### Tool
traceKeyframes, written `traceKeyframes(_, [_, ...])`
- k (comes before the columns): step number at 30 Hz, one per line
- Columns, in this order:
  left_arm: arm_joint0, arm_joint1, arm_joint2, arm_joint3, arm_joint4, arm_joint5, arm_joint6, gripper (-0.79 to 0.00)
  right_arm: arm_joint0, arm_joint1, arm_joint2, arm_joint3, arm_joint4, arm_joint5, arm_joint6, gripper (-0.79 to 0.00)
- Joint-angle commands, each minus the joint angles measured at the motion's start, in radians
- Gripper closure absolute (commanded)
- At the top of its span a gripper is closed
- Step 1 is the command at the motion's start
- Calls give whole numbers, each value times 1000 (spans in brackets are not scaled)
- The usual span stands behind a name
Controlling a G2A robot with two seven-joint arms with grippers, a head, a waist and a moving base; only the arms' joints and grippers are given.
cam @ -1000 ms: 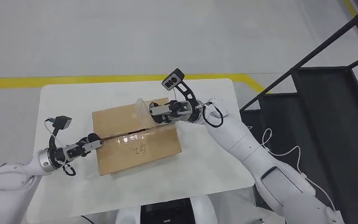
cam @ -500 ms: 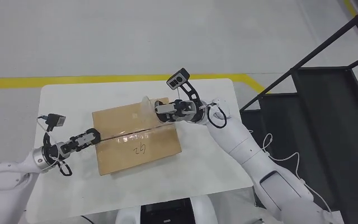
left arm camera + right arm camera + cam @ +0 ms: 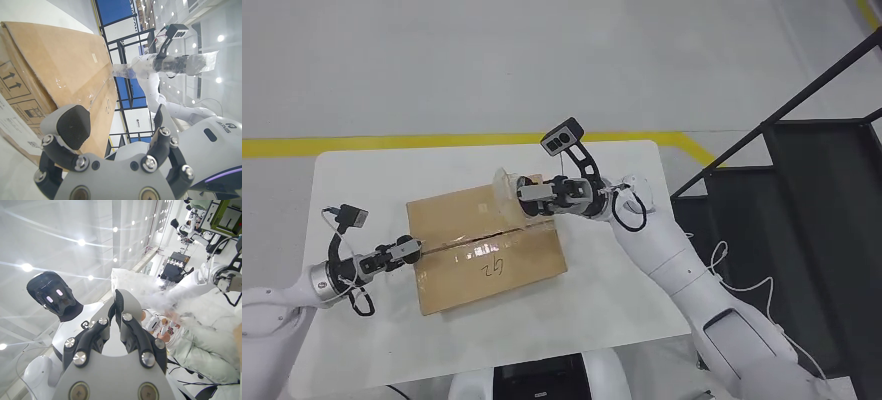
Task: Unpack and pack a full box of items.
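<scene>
- Pinches a strip of clear tape (image 3: pixel 506 188) between the pressed-together fingers of the right tool (image 3: pixel 530 196), above the far right corner of the cardboard box (image 3: pixel 487 255).
- Holds that strip raised off the lid and curling upward, with its lower end attached where the centre seam (image 3: pixel 477 238) meets the box's right edge.
- Presents the left tool (image 3: pixel 405 245) spread wide and empty, low over the white worktop (image 3: pixel 362 180), just beside the box's left edge and in line with the seam.
- Cannot tell from the left wrist view whether the nearer pad touches the cardboard or only sits close to it.
- Shows the box lying flat at the middle of the worktop, both top flaps down, glossy tape residue along the seam and a handwritten mark (image 3: pixel 492 266) on the near flap.
</scene>
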Motion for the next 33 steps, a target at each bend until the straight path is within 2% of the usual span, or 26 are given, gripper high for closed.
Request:
traceKeyframes(1, [-1, -1, 1, 2, 6, 2, 0, -785, -7, -5, -1, -4, 2, 0, 0, 0])
traceKeyframes(18, [-10, -12, 1, 8, 0, 26, -17, -785, 17, -81, -92, 177, -88, -80, -79, 0])
traceKeyframes(33, [-11, -19, -13, 10, -9, 34, -36, -785, 35, -118, -133, 271, -167, -69, -69, 0])
